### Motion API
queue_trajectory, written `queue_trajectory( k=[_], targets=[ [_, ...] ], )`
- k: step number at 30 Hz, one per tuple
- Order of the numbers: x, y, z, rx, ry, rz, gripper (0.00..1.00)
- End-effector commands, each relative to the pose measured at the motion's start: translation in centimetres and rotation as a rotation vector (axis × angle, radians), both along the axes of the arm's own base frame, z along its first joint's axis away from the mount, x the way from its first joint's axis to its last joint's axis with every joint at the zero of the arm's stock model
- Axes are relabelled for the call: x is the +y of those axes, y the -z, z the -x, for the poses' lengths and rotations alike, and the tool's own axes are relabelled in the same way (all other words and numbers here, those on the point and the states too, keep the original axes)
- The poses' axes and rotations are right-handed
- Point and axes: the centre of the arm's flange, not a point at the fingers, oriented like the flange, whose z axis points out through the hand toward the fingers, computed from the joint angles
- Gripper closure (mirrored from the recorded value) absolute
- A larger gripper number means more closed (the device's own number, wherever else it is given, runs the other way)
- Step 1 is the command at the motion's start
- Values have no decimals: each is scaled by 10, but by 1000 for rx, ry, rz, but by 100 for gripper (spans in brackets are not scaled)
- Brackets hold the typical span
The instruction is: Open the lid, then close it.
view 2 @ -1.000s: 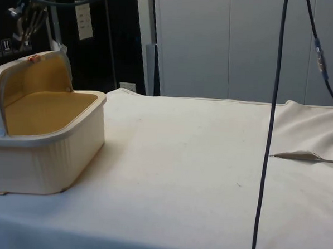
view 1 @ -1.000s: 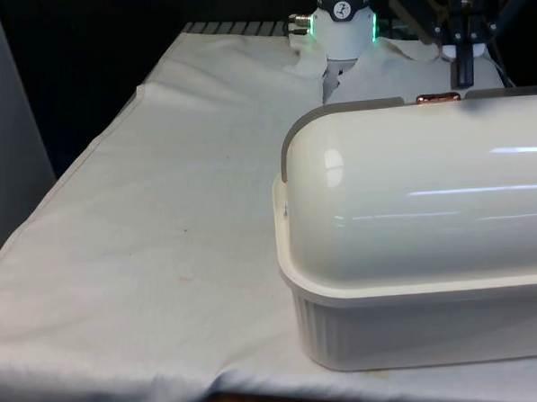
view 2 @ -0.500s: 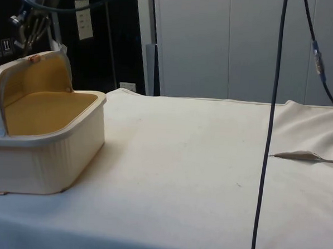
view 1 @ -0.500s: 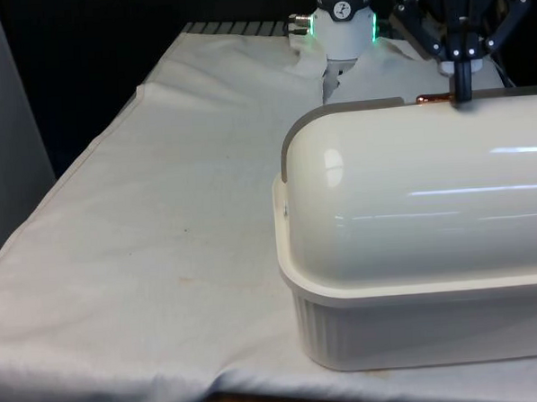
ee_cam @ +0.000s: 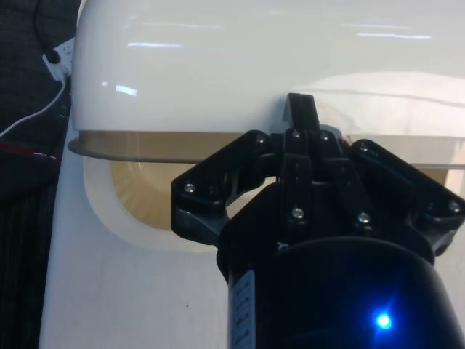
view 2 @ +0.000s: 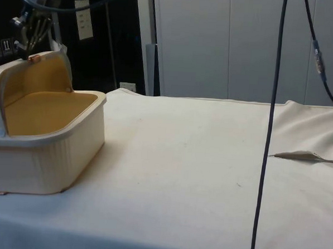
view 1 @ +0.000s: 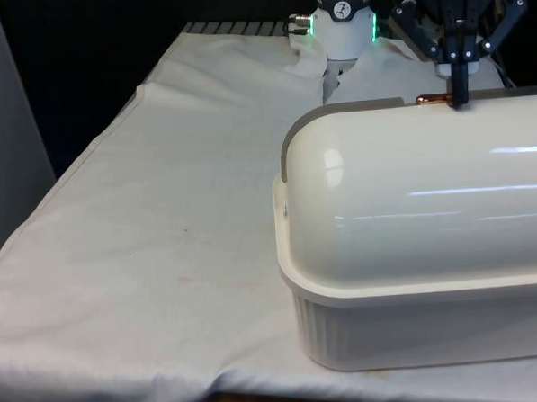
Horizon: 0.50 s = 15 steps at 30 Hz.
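The white bread box (view 1: 419,319) stands at the front view's right, its domed lid (view 1: 412,193) rolled back. In the side view the box (view 2: 47,157) shows a bare yellowish inside (view 2: 44,111) under the raised lid (view 2: 12,74). A small copper handle (view 1: 432,99) sits on the lid's upper edge, also seen as the handle (view 2: 31,57). My gripper (view 1: 460,94) points down with its fingers together, the tip touching the lid's edge just beside the handle. In the wrist view the shut fingers (ee_cam: 301,120) rest against the lid's rim (ee_cam: 218,138).
The robot's base (view 1: 345,21) stands behind the box. A black cable (view 2: 269,135) hangs across the side view. A fold in the cloth (view 2: 305,157) lies at the side view's right. The white cloth (view 1: 162,225) stretches wide beside the box.
My gripper has come down from above the lid to its upper edge next to the copper handle. The lid has not moved.
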Motion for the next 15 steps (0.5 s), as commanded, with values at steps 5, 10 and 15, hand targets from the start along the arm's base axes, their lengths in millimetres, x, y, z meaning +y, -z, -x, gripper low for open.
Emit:
queue_trajectory(
  k=[5, 10, 15],
  targets=[
    [0, 0, 5, 20, 0, -9, 100],
    [-2, 1, 5, 21, 2, 2, 100],
    [-3, 6, 12, 41, 1, -7, 100]
  ],
)
